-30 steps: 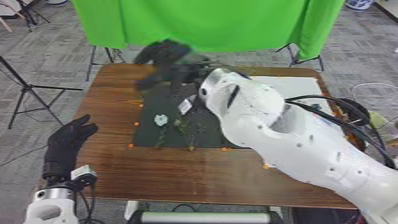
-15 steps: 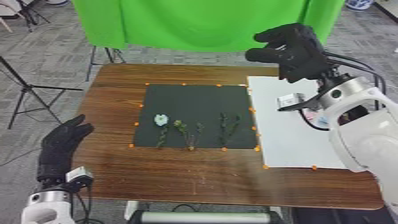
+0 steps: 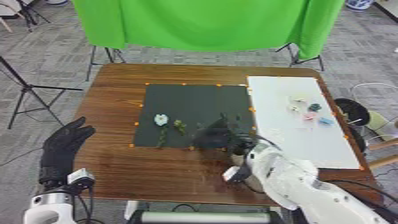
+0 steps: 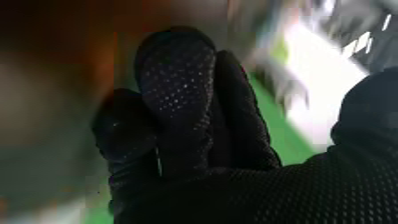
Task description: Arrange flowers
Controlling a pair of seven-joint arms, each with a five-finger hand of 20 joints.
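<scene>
In the head view my right hand point(image 3: 213, 137) is low over the near right part of the black mat point(image 3: 191, 97), covering some of the stems there. In the right wrist view the same hand point(image 4: 178, 105) is open, with nothing visible between thumb and fingers. A pale blue flower point(image 3: 161, 119) on a green stem lies at the mat's left, beside a green sprig point(image 3: 180, 126). Part of another stem point(image 3: 237, 120) shows just beyond my right hand. My left hand point(image 3: 62, 147) is open beside the table's left edge.
Several small flower heads, among them a pink one point(image 3: 310, 116), a dark green one point(image 3: 314, 107) and a blue one point(image 3: 325, 120), lie on the white sheet point(image 3: 275, 90). Orange markers line the mat. A dark bin point(image 3: 353, 111) stands off the table's right edge.
My right hand first swung from above the mat's far side toward the white sheet, then came back toward the near right of the mat. The left hand has barely moved.
</scene>
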